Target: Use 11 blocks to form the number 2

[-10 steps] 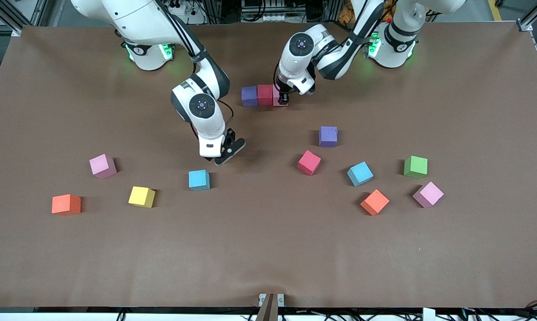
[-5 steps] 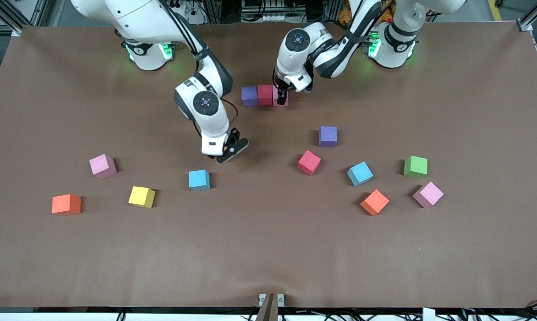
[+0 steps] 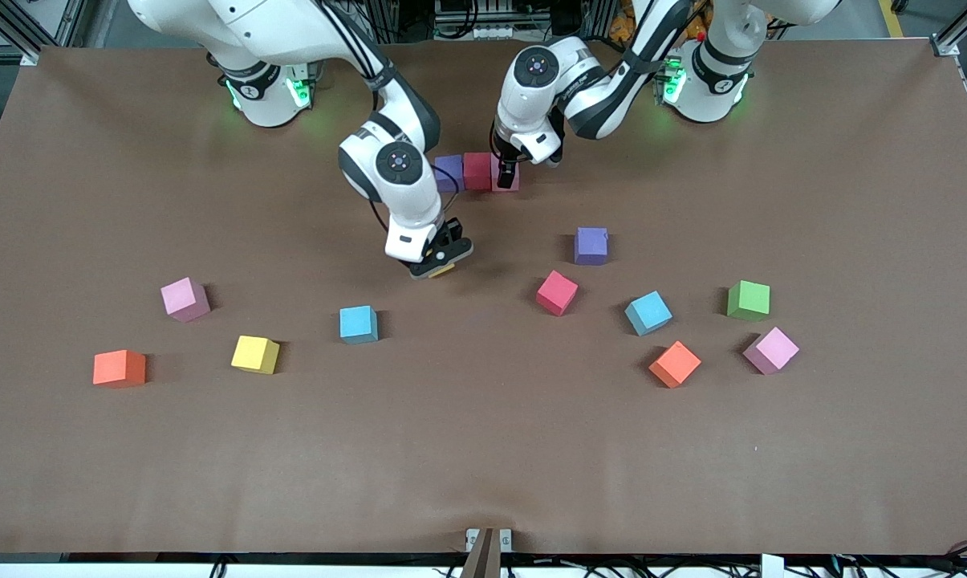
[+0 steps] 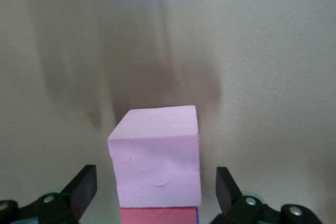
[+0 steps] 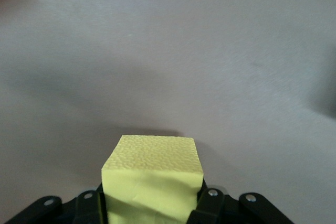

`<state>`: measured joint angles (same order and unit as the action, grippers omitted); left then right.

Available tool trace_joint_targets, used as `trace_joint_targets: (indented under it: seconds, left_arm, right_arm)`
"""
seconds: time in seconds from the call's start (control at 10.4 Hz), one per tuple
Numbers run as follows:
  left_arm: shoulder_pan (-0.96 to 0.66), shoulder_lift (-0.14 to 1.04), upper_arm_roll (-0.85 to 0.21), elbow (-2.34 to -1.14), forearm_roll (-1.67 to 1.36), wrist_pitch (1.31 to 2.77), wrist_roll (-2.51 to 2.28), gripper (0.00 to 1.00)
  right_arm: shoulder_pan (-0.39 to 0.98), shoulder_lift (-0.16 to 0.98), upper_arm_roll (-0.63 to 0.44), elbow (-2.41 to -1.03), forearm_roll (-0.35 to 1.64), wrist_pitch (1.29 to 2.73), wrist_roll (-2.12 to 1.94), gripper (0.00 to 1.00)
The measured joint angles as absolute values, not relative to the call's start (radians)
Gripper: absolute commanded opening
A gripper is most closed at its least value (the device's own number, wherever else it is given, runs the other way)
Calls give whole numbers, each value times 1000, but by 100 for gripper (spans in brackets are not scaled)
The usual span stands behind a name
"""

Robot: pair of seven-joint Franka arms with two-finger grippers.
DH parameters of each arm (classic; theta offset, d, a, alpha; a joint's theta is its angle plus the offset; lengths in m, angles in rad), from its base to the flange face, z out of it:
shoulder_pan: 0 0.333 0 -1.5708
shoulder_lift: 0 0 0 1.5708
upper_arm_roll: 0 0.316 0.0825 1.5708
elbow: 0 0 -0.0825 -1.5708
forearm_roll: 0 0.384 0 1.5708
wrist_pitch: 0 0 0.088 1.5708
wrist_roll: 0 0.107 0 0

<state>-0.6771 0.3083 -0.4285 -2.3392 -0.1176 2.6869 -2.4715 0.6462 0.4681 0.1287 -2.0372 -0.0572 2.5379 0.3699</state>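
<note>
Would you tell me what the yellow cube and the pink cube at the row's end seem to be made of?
Yellow cube: probably foam, matte, with a pebbled top and a creased side. Pink cube: likely the same foam, matte, with faint dents and soft edges.

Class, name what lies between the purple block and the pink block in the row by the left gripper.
A red block, touching both, in the front view.
</note>
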Motion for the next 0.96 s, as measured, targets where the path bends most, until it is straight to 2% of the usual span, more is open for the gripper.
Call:
trace_joint_targets:
  seconds: [0.38, 0.67, 0.96]
  left_arm:
    - [-662, 217, -427, -2337, -115, 2570, -2435, 100]
    - [-591, 114, -424, -2332, -114, 2451, -2318, 100]
    - [-470, 52, -420, -2331, -113, 2370, -2094, 100]
  right_arm:
    - [679, 468, 167, -2019, -57, 2536, 616, 0]
    - [730, 483, 185, -1993, -57, 2524, 764, 0]
    - [817, 569, 186, -1850, -58, 2386, 821, 0]
